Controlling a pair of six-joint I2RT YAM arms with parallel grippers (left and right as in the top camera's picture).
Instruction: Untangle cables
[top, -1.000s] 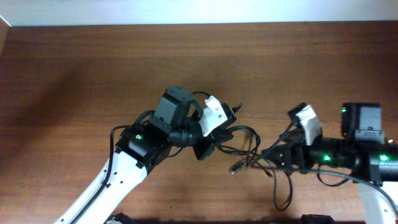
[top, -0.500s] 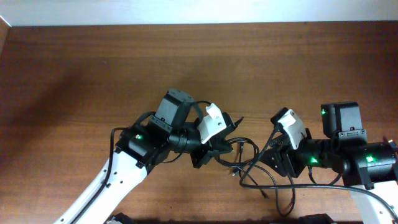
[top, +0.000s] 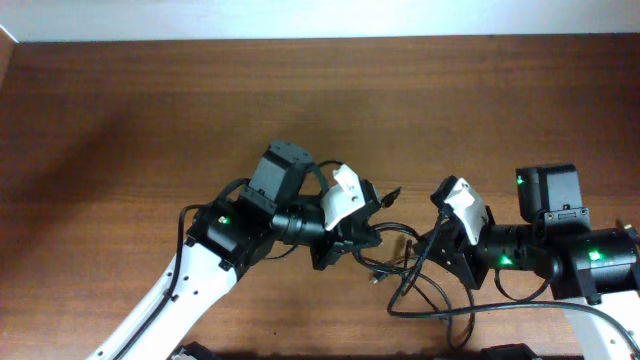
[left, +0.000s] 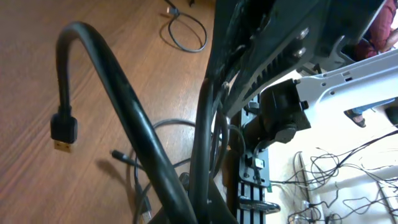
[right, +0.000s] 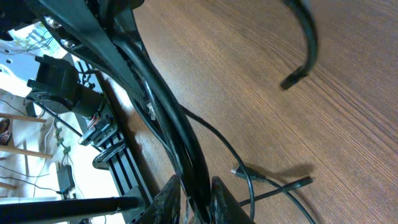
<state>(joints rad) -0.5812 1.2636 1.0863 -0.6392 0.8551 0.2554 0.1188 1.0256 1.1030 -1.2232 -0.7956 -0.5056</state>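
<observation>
Overhead, the left gripper (top: 362, 218) sits left of centre above the wooden table (top: 130, 110). Its fingers point right into the tangle of black cables (top: 405, 262), which lies between the two arms near the front edge, with loops trailing under the right arm. From the left wrist camera a thick cable (left: 118, 93) arches up from the bottom of the frame and curls over to a USB plug (left: 64, 132) hanging free above the wood, with a second strand beside it. Both run down to where the jaws would be, but the fingers are barely in frame, so I cannot tell whether they are clamped — it looks like a hold, no more. Further right, the right gripper (top: 440, 243) faces left into the same knot. Its wrist camera shows the fingers (right: 166, 200) drawn nearly together with thick black strands pinched between them, and a thin lead (right: 239, 169) with a small plug lies slack on the table beyond. My reading is that the work is at an early-to-middle step: both arms are at the knot with strands raised off the wood, and nothing looks separated yet. The next move probably calls for drawing the two grips apart slowly — watching that the free plug end slips through its loop instead of tightening it.
</observation>
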